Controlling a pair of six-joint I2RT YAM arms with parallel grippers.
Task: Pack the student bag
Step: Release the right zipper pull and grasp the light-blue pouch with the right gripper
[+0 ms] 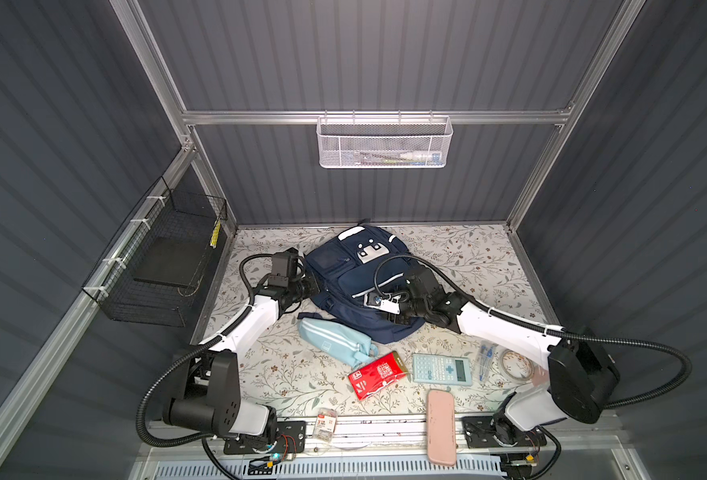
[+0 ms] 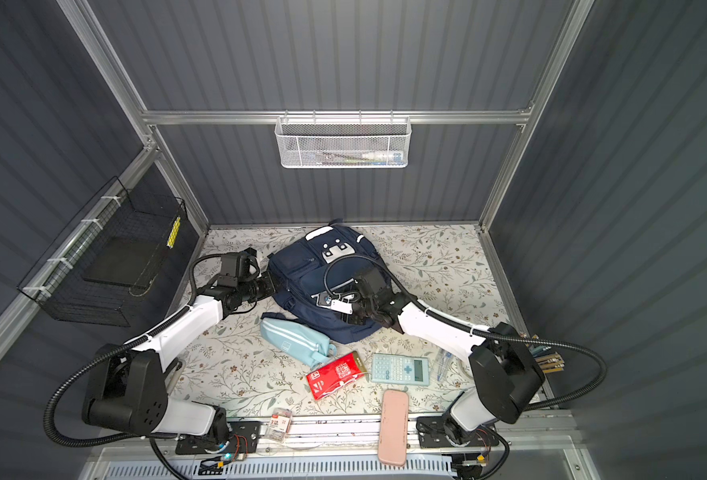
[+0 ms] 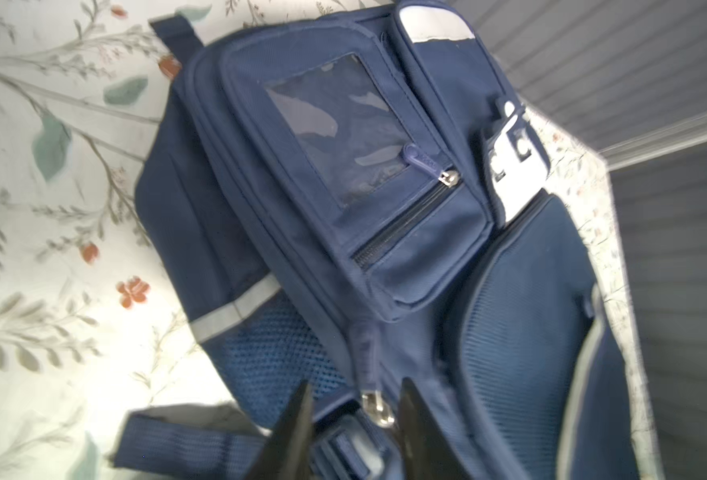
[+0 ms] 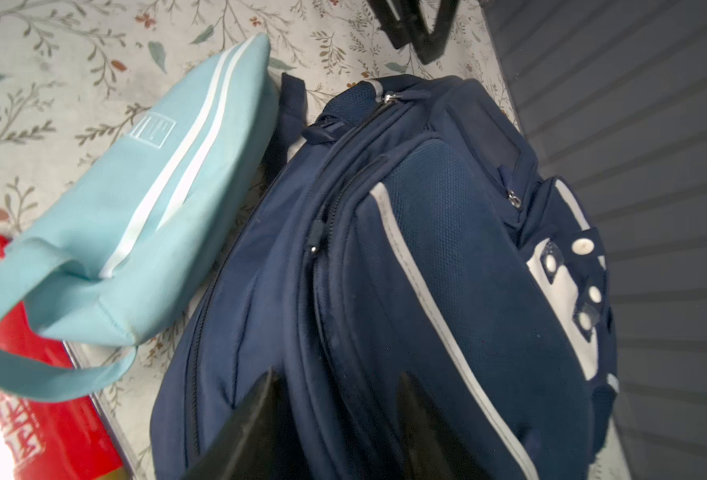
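Note:
The student bag [image 1: 331,266] [image 2: 297,266] is a navy backpack with pale stripes, lying flat at the back middle of the floral table. My left gripper [image 1: 313,286] [image 2: 274,286] is at the bag's left side. In the left wrist view it [image 3: 356,399] stands open, with a metal zip slider [image 3: 378,409] and its blue pull lying loose between the fingers. My right gripper [image 1: 391,316] [image 2: 349,318] is low over the bag's near right part. Its jaws [image 4: 339,386] stand open astride a zipped fabric ridge of the bag [image 4: 447,249].
In front of the bag lie a light blue pouch [image 1: 335,338], a red packet [image 1: 378,374], a calculator [image 1: 441,368], a pink case [image 1: 441,428], bagged pens [image 1: 484,357] and a coiled cable [image 1: 513,363]. A black wire basket [image 1: 164,266] hangs on the left wall and a white mesh basket [image 1: 385,141] on the back wall.

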